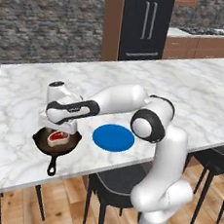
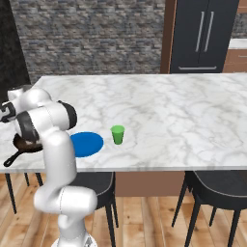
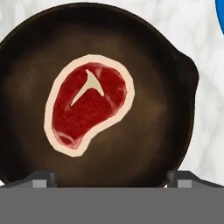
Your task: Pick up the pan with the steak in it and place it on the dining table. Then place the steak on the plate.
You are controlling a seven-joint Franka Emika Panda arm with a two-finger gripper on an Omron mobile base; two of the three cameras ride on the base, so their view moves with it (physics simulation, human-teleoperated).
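Pan [image 1: 57,143] sits on the dining table [image 1: 194,93], near its front edge — steak [image 3: 87,104] inside, blue plate [image 1: 113,137] just beside. Gripper [image 3: 109,178] hovers directly over the steak, jaws spread wide, holding nothing. Green cup [image 2: 117,134] stands near the plate.

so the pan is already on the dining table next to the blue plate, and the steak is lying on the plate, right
Not quite. The steak is in the pan, not on the plate, as the hand view shows plainly. The rest holds: the pan sits on the dining table beside the blue plate.
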